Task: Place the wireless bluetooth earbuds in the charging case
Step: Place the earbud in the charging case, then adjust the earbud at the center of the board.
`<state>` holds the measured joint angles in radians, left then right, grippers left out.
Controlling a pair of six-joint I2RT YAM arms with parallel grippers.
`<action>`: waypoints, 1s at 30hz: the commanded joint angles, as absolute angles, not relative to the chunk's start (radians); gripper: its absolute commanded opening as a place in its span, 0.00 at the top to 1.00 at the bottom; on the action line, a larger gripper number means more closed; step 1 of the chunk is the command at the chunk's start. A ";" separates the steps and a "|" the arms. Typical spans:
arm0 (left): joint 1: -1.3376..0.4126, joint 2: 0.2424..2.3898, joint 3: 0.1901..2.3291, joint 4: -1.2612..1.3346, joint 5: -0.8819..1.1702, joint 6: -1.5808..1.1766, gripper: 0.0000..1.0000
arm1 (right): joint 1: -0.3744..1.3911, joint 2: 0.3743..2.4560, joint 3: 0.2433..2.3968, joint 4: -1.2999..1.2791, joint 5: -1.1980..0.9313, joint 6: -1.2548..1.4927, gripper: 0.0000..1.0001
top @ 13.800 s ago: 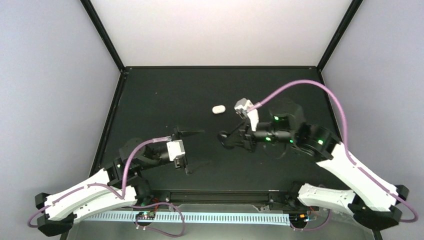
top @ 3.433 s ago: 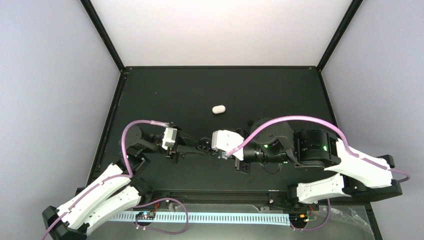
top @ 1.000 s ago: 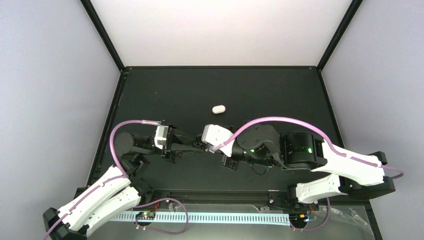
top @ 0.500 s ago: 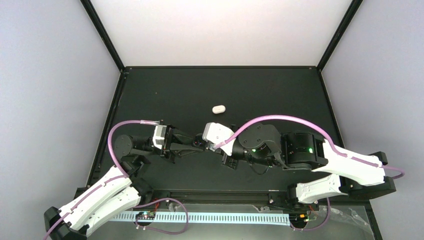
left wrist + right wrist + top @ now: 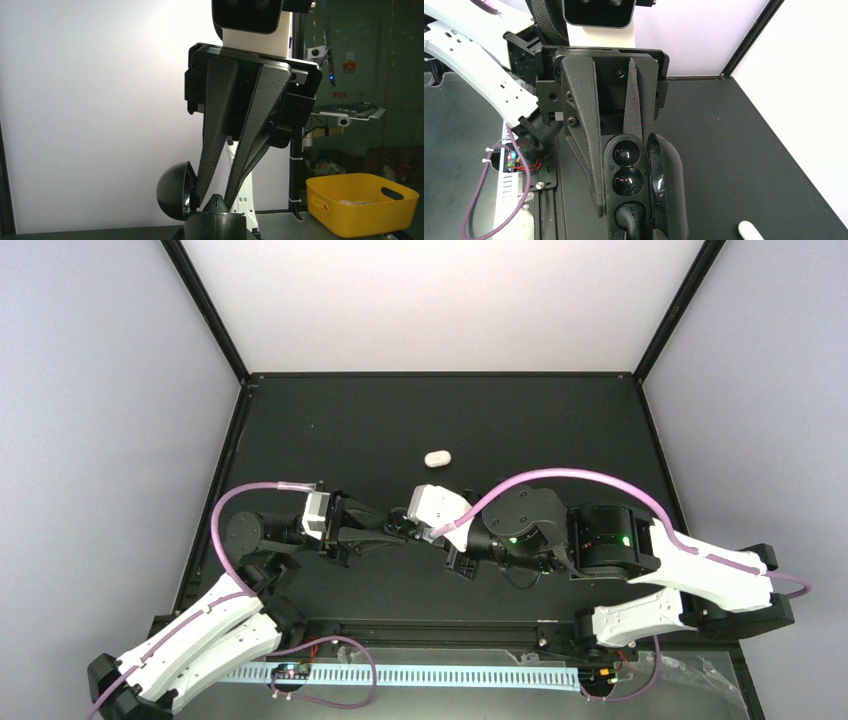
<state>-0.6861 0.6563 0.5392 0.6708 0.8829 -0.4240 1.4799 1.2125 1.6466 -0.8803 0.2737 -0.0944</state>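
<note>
Case (image 5: 624,180) lies lengthwise between left jaws; right jaws pinch earbud (image 5: 215,202).

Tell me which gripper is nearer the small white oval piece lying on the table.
Right, narrowly. The white oval piece lies toward the back; the right gripper sits almost straight in front of it, while the left gripper, clamping the black case, reaches in from farther left.

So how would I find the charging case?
Look at the middle of the black table, where the two grippers meet. The charging case is the black rounded shell the left gripper clamps, under the right gripper's black earbud. Its lid is flipped open, unlike the white oval lying farther back.
</note>
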 commanded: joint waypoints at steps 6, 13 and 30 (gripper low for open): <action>-0.690 0.651 0.540 0.734 0.858 -0.435 0.98 | 1.484 1.173 1.657 -0.852 0.235 -0.065 0.85; -0.690 0.639 0.538 0.735 0.857 -0.445 0.98 | 1.483 1.075 1.712 -0.789 0.210 -0.012 0.66; -0.696 0.579 0.487 0.750 0.856 -0.514 0.98 | 0.667 0.914 1.159 -0.514 -0.017 0.383 0.43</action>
